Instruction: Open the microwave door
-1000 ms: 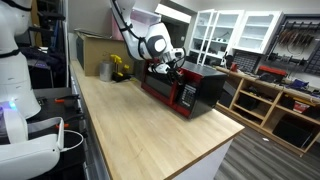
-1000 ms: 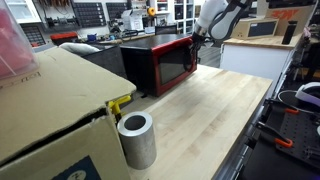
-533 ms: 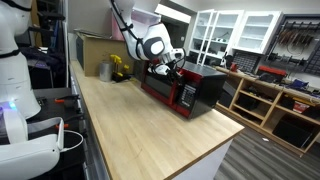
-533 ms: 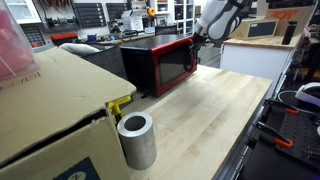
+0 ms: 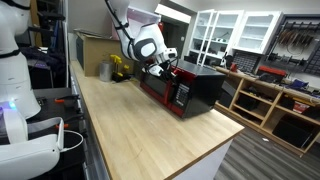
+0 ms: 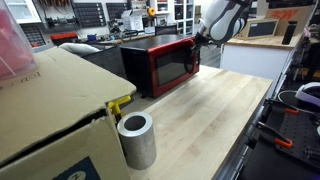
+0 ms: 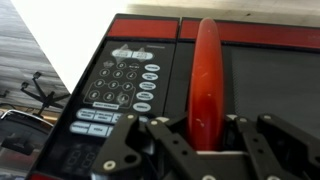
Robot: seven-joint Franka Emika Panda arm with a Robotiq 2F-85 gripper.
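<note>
The microwave (image 5: 200,92) stands on the wooden counter (image 5: 150,135), black-cased with a glossy red front; it also shows in an exterior view (image 6: 140,52). The microwave door (image 5: 163,90) (image 6: 176,66) has a dark window and a vertical red handle (image 7: 205,80) beside the control strip (image 7: 118,90). My gripper (image 5: 163,68) (image 6: 198,38) is at the door's handle side. In the wrist view my gripper (image 7: 205,140) is shut beside the handle. The door looks shut.
A brown cardboard box (image 5: 95,48) (image 6: 50,110) stands at the counter's far end, with a metal cylinder (image 6: 136,140) (image 5: 104,69) and a yellow object (image 5: 120,66) beside it. White glass-fronted cabinets (image 5: 235,30) and shelving stand behind. A white robot body (image 5: 15,80) is beside the counter.
My arm has moved slightly away from the microwave body, and the door is still shut.
</note>
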